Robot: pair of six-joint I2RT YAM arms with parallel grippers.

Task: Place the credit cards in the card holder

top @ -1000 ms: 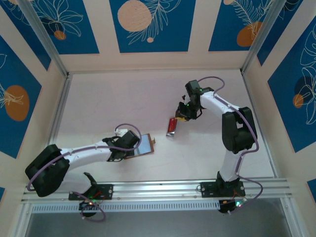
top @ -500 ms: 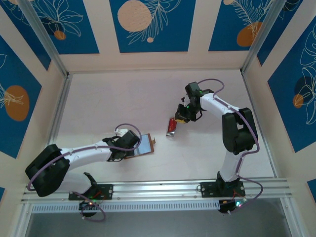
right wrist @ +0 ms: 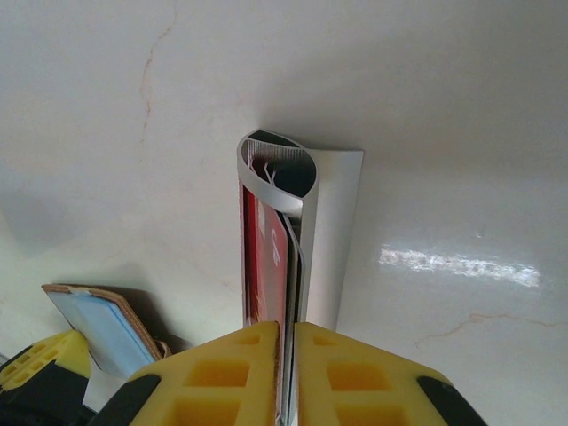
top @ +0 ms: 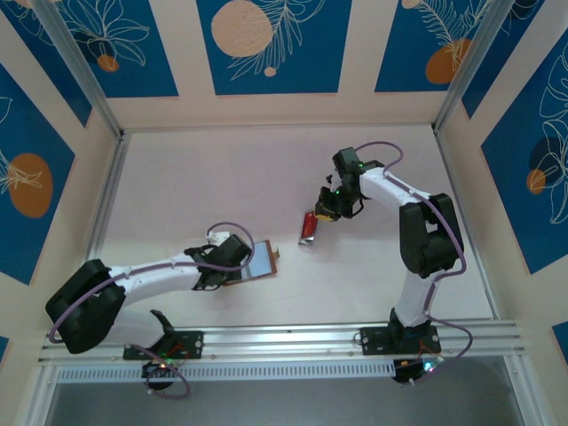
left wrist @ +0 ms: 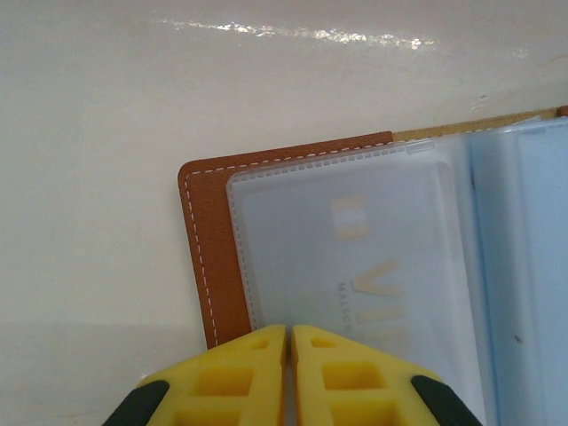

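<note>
Card holder (top: 259,263) lies open on the pale worktop (top: 204,169) in front of the left arm, brown leather down and clear plastic pockets (left wrist: 355,257) facing up. Well apart from it, toward the middle of the worktop, a red card (top: 309,221) sits inside a curled silvery-grey sleeve (top: 306,238). The pockets in sight hold nothing red. Pale lettering shows through the nearest one, but whether that is a card or the lining cannot be told.

By that reading the job is at an early stage. The holder is open and steadied, but no card is gripped yet. What is left is to grip a card, draw it free of the sleeve, carry it across and slide it into a pocket, then do the same for any others the sleeve may hold.

The left gripper (left wrist: 289,351) has its yellow jaws together with barely a slit between them, tips at the holder's near edge. Whether they pinch the leather or merely press on it cannot be told. The right gripper (right wrist: 288,351) has its jaws part open at the edge of the red card and a thin leaf of the sleeve beside it, both running up out of the narrow gap.
</note>
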